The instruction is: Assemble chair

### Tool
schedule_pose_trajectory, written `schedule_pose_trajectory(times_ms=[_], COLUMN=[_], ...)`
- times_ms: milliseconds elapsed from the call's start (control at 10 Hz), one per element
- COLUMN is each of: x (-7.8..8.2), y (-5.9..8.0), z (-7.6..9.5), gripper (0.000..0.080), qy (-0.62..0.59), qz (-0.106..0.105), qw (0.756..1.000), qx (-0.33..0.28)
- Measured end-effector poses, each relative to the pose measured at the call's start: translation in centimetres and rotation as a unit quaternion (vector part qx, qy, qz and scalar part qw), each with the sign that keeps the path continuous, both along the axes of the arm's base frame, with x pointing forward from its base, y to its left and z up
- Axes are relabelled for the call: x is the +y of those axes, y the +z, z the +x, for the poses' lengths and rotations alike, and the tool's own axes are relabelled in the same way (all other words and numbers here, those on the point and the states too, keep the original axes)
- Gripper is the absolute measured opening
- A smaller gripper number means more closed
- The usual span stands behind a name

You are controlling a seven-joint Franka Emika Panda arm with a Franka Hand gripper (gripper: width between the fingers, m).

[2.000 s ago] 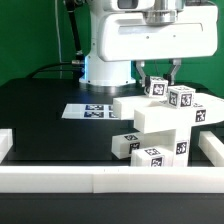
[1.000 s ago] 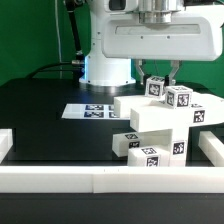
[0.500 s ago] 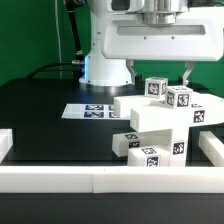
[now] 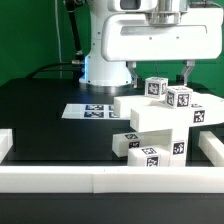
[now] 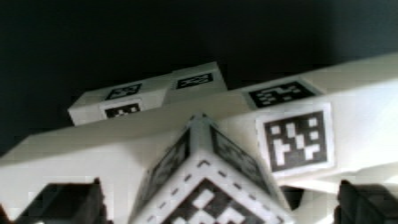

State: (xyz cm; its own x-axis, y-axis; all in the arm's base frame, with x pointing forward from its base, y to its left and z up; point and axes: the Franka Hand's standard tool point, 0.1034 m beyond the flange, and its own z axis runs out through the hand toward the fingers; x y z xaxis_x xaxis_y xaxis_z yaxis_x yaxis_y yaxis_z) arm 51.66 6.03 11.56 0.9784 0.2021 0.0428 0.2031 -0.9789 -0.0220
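Hovering over the chair, the gripper has its fingers spread wide, one off each side of the topmost tagged block; neither touches it, nothing held.

Chair: white chunky stack of slabs and blocks on the black table, toward the exterior view's right, inside the low white border rails. Upper slabs jut leftward; small leg blocks sit on top and at the base.

Markings: only black-and-white square tags on block faces. No brand, letters or numerals legible.

Marker board: flat white strip with printed tags, lying on the table just left of the chair, near the robot base.

Wrist view: a tagged block corner fills the near field, more white tagged parts beyond. Dark fingertips show at either lower corner, clear of the block.
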Motion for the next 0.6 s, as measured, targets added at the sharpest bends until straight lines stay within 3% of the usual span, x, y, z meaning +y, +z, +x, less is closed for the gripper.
schedule_pose_trajectory(times_ms=[600], x=[-0.34], y=[-0.05], z=[-0.03], gripper=[0.0649], qy=[0.193], qz=[-0.008], qw=[0.981], qx=[-0.005])
